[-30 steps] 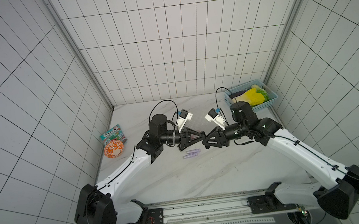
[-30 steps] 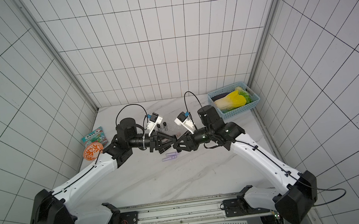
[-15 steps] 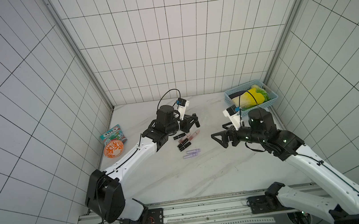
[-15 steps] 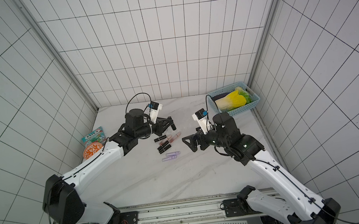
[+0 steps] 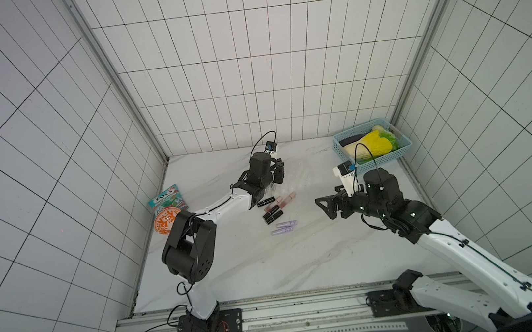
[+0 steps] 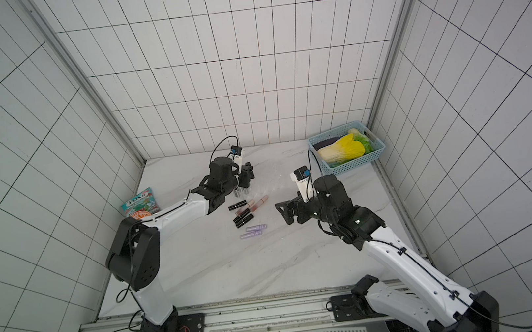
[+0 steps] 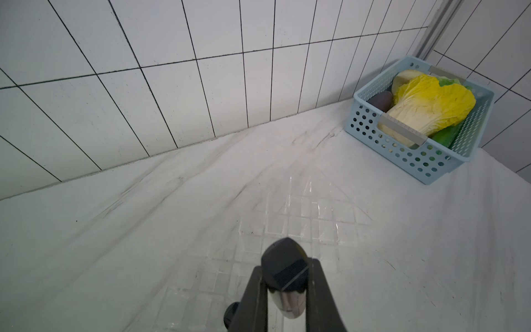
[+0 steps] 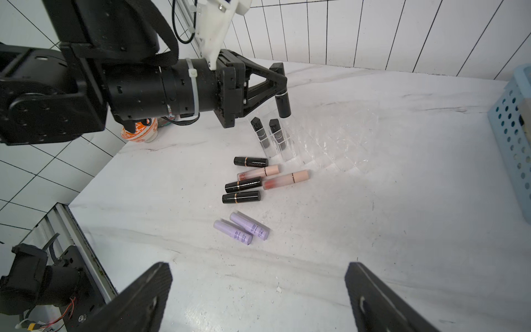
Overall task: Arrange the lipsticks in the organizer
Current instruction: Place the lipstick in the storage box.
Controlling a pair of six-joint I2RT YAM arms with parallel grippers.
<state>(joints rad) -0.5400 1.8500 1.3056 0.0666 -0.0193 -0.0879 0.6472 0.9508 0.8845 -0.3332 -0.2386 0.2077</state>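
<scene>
My left gripper (image 8: 280, 82) is clenched on a black lipstick (image 8: 283, 105) and holds it upright, just above the near edge of the clear organizer (image 8: 330, 135). The organizer sits on the marble table (image 8: 388, 230) toward the back wall. In my left wrist view the tube fills the gap between my fingers (image 7: 254, 290). Two standing lipsticks (image 8: 260, 133), both black, fill slots right beside the one I carry. My right gripper (image 8: 258, 290) is spread wide, grasps nothing and hangs above bare marble. Ahead of it lie the loose lipsticks (image 8: 243, 184): three black, two pink and two lilac, all flat on the table next to the organizer
</scene>
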